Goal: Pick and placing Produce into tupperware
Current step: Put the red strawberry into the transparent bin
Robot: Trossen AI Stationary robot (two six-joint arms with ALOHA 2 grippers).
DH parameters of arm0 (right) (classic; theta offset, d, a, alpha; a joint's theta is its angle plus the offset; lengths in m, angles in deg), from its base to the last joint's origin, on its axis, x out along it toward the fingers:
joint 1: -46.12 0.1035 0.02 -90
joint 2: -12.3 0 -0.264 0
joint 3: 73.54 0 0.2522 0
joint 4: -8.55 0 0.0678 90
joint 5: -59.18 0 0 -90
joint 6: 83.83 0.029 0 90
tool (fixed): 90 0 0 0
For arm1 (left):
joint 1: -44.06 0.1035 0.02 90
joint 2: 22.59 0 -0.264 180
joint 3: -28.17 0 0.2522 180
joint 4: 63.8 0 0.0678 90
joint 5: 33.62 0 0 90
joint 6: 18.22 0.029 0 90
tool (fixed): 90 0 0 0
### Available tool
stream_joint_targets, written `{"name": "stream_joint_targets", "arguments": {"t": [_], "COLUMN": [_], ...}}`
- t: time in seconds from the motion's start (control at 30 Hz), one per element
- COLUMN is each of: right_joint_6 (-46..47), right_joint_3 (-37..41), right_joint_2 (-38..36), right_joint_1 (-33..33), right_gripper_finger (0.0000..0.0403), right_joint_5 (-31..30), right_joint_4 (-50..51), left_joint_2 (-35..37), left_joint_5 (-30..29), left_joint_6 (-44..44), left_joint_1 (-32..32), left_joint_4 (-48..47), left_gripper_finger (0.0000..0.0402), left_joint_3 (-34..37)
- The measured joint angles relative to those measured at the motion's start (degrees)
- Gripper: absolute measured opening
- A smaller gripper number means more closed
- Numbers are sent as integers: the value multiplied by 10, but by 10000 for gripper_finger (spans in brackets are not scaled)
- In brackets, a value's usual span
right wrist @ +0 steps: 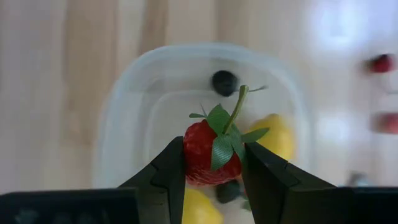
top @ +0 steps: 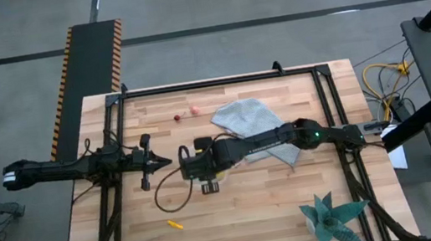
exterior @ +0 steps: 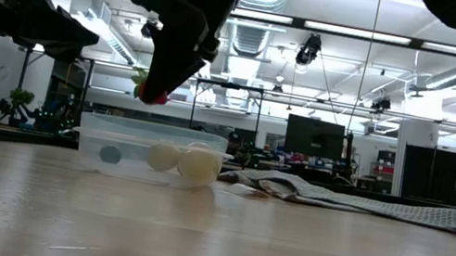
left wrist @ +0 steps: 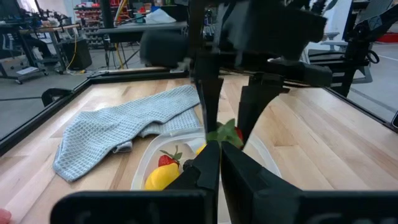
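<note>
My right gripper hangs over the clear tupperware, shut on a red strawberry; in the high view it covers most of the container. The tupperware stands on the table and holds yellow lemons, a dark round piece and another strawberry. Two red berries lie by the far edge, and an orange carrot-like piece lies nearer. My left gripper is shut, in the air just left of the container. My right gripper pinches the strawberry's red body between its two fingers, one pad on each side, coming from above and pointing down. The berry is lifted clear above the tupperware, with its green leaves and stem standing free of the fingers.
A grey-blue cloth lies crumpled right of the container, partly under the right arm. A teal spiky plant stands at the near right corner. A dark cable loop hangs from my right gripper above the table. Bare wood shows along the near edge.
</note>
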State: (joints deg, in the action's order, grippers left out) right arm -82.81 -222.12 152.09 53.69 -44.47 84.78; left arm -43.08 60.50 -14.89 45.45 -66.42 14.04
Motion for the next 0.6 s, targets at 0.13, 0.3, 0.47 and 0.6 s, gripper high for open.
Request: {"name": "stream_joint_targets", "arguments": {"t": [0.13,0.3,0.47,0.6], "right_joint_6": [-5,-16,-21,-33], "right_joint_3": [6,24,56,75], "right_joint_2": [0,0,0,0], "right_joint_1": [-19,-37,-52,-57], "right_gripper_finger": [116,116,116,116], "right_joint_5": [40,82,111,111], "right_joint_4": [1,0,1,0], "left_joint_2": [1,0,0,1], "left_joint_5": [0,0,0,0], "left_joint_6": [0,0,1,1], "left_joint_1": [0,0,0,0], "left_joint_4": [7,9,10,25], "left_gripper_finger": [0,0,0,0], "left_joint_3": [0,0,0,0]}}
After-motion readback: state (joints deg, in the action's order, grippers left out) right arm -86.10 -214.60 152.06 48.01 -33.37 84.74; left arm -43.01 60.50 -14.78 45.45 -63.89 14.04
